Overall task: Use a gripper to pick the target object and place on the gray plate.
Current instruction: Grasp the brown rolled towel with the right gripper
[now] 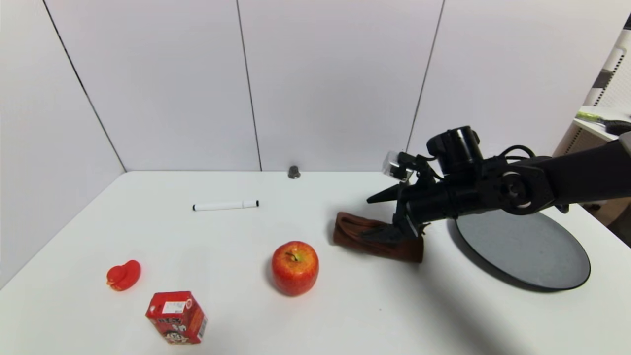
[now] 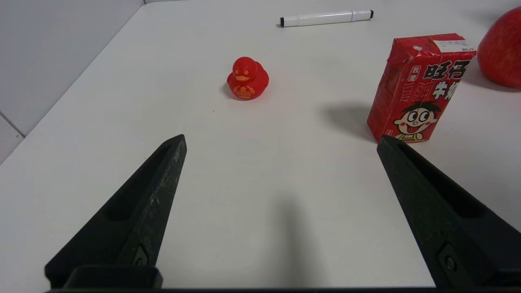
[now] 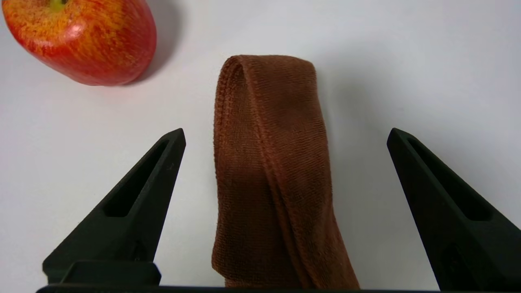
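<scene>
The rolled dark brown towel lies on the white table just left of the gray plate. My right gripper hangs over the towel with its fingers wide open, one on each side of the roll. In the right wrist view the towel runs lengthwise between the two open fingers, with a gap on both sides and no contact. My left gripper is open and empty above bare table at the front left; it does not show in the head view.
A red apple sits left of the towel, close to it. A red drink carton and a red rubber duck stand at the front left. A white marker lies farther back. The table ends just right of the plate.
</scene>
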Robot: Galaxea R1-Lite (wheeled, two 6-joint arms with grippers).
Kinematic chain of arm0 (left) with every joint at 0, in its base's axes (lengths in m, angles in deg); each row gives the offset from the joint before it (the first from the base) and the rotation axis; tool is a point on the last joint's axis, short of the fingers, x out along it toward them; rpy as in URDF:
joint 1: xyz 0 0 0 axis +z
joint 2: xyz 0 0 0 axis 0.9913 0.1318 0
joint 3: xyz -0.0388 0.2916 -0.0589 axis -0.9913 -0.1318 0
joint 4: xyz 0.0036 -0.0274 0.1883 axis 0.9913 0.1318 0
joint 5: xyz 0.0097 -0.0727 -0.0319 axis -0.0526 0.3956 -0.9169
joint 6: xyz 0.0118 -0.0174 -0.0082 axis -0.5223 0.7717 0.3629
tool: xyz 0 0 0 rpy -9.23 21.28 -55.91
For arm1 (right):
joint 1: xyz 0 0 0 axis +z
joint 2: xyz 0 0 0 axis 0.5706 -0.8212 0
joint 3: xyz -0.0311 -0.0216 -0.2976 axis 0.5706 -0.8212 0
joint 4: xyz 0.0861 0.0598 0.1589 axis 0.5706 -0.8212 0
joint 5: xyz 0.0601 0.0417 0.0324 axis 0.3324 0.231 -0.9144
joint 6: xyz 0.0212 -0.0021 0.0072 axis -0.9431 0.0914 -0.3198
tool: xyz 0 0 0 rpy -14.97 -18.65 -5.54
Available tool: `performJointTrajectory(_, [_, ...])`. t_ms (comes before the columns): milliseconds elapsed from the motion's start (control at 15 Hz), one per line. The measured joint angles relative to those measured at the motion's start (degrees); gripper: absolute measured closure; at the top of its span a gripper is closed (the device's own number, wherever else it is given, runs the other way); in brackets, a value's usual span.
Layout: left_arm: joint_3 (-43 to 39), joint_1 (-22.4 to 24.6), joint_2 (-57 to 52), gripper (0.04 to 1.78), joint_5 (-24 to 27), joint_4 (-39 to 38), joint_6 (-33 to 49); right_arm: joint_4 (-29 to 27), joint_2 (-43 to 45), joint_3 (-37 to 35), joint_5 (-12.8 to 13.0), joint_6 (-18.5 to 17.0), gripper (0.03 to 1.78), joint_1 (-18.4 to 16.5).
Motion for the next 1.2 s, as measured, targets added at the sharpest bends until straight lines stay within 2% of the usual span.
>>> performJointTrajectory(400, [0.0,0.0,0.0,0.13,0.0,0.0,0.0,1.4,-0.6,-6.2,-0.1,6.4,0.1,-0.5])
performJointTrajectory(1067, [0.0,0.0,0.0,0.13,0.0,0.0,0.0,1.7,-3.7,-5.3,0.2,11.0,0.1,-1.1])
performJointTrajectory(1133, [0.0,0.0,0.0,0.13,0.0,0.0,0.0,1.7,-3.9,-5.1,0.2,11.0,0.19,-1.2])
performJointTrajectory(1200, [0.0,0.0,0.0,0.13,0.0,0.0,0.0,1.8,-4.0,-4.9,0.2,11.0,0.38,-1.2])
